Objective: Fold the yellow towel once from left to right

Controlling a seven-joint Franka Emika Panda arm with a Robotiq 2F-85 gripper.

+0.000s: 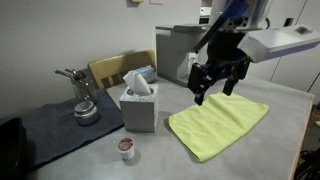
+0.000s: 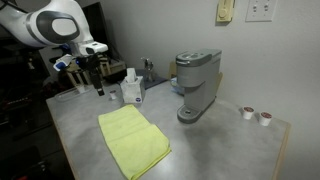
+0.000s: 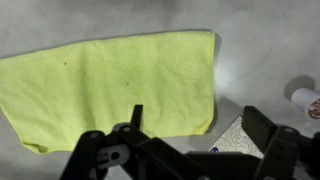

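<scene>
The yellow towel [image 1: 220,124] lies flat and spread out on the grey table; it shows in both exterior views [image 2: 132,140] and fills the upper left of the wrist view [image 3: 110,85]. My gripper [image 1: 219,86] hangs open and empty in the air above the towel's far edge, near the tissue box. In an exterior view the gripper [image 2: 90,82] is behind and to the left of the towel. In the wrist view the open fingers [image 3: 195,125] frame the towel's corner and the box top.
A grey tissue box [image 1: 138,106] stands next to the towel. A coffee pod [image 1: 125,147] sits in front of it. A coffee machine [image 2: 197,84] stands on the table, with two pods [image 2: 256,114] beside it. A dark mat [image 1: 55,125] holds a metal pot.
</scene>
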